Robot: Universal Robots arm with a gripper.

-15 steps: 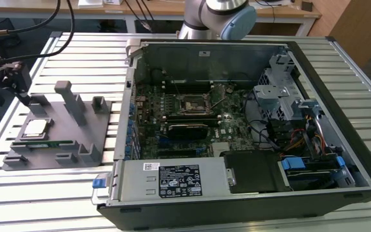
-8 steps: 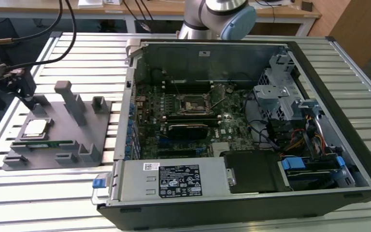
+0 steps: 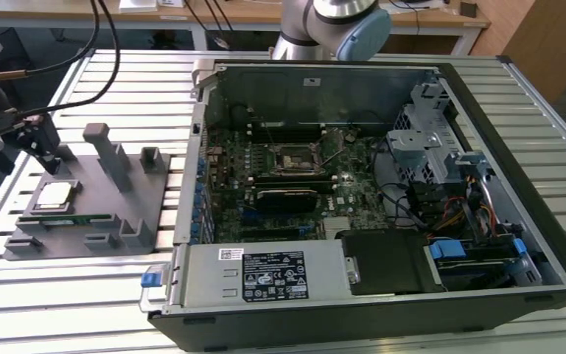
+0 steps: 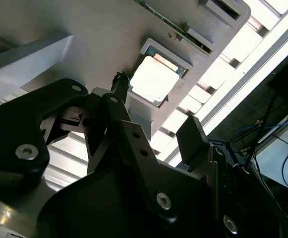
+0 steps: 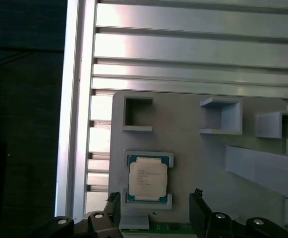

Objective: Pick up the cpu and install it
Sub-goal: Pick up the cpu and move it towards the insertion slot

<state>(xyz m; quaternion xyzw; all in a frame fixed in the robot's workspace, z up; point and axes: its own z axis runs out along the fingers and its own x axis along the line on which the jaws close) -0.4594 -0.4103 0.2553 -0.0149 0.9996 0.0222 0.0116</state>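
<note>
Tool part open, empty, over the cpu. Cpu flat in a square pocket of the grey fixture, silvery top up, green stick just beside. Fixture on the slatted bench; open case on the exterior view's right.

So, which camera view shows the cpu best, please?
The first wrist view: the cpu faces the camera squarely, whole, seated in the grey fixture. The second wrist view shows it slanted and bright with glare; the exterior view shows it distant and oblique.
</note>
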